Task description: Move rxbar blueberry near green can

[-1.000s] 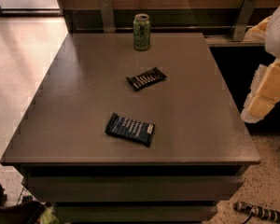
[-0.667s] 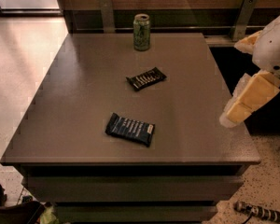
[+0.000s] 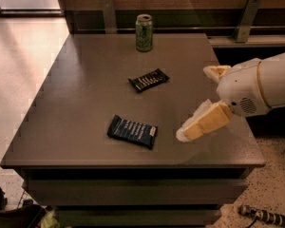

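The rxbar blueberry (image 3: 132, 131) is a flat navy wrapped bar lying near the front edge of the dark table (image 3: 76, 94). The green can (image 3: 144, 32) stands upright at the table's far edge. My gripper (image 3: 194, 103) hangs over the right part of the table, to the right of the blue bar and apart from it. It is open and empty, with one cream finger (image 3: 203, 122) low and the other (image 3: 215, 71) higher and farther back.
A blacker wrapped bar with white lettering (image 3: 148, 80) lies mid-table between the can and the blue bar. A wooden wall with metal brackets (image 3: 247, 18) runs behind the table. The floor drops off left, front and right.
My arm has swung in from the right edge and now reaches over the table, closer to the blue bar. The bars and the can have not moved.
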`<state>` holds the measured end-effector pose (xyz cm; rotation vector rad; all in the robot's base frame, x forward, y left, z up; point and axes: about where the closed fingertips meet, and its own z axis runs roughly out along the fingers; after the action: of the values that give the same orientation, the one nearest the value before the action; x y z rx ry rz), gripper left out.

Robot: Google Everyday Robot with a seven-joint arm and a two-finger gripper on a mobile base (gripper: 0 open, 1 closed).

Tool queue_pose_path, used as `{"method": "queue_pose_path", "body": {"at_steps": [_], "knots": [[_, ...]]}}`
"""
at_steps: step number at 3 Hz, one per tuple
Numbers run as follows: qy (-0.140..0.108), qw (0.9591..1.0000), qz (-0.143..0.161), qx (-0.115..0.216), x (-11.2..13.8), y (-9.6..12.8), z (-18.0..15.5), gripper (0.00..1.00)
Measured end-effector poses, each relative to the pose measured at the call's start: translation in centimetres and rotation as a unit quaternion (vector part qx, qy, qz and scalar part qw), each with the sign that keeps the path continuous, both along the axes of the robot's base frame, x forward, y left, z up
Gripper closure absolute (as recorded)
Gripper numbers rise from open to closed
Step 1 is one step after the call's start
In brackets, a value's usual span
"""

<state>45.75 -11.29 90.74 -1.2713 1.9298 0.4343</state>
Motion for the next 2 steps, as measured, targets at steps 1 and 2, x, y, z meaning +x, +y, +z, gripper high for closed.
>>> {"method": "queue_pose_path", "body": {"at_steps": [1,2], "knots": [[-0.039,0.9960,0.003,0.080,0.9,3.3,-0.9,0.00],[-0.067,0.9904,0.009,0.121,0.9,5.1,-0.8,0.00]]}}
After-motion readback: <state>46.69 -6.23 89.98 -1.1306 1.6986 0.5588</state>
